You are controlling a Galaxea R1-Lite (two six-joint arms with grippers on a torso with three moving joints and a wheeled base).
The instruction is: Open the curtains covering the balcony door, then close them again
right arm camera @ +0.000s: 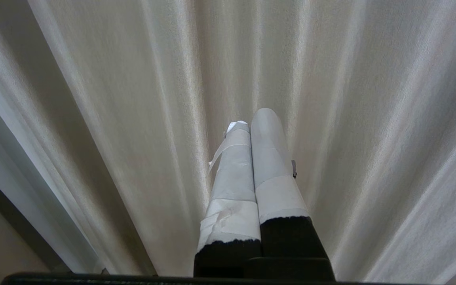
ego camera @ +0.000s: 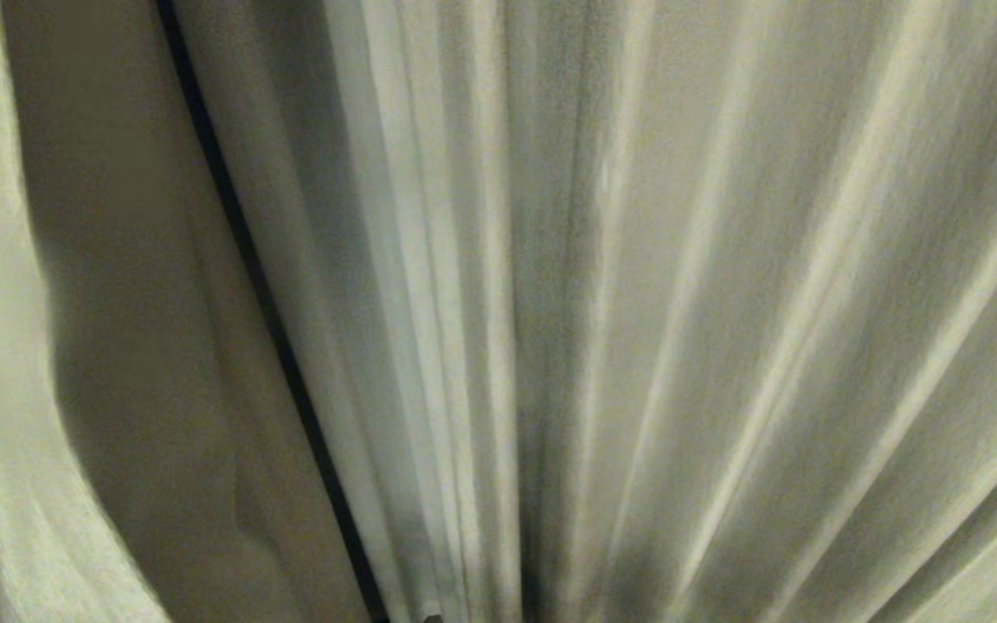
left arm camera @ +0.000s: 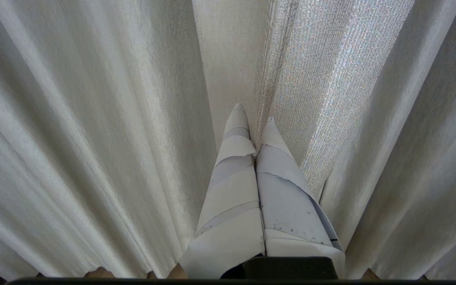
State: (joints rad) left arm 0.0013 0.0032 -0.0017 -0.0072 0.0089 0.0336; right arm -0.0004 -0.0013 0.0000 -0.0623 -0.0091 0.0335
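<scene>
Taped white fingers of your left gripper [left arm camera: 253,113] and right gripper [right arm camera: 251,118] are pressed together, holding nothing, both aimed at the curtains [ego camera: 723,303] hanging drawn just ahead. Part the jaws and pinch the leading hem beside the left gripper before dragging sideways.

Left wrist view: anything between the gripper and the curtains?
Nothing visible. The left gripper, jaws shut, points straight at the curtains, its tips at a fold edge; whether they touch the fabric I cannot tell.
</scene>
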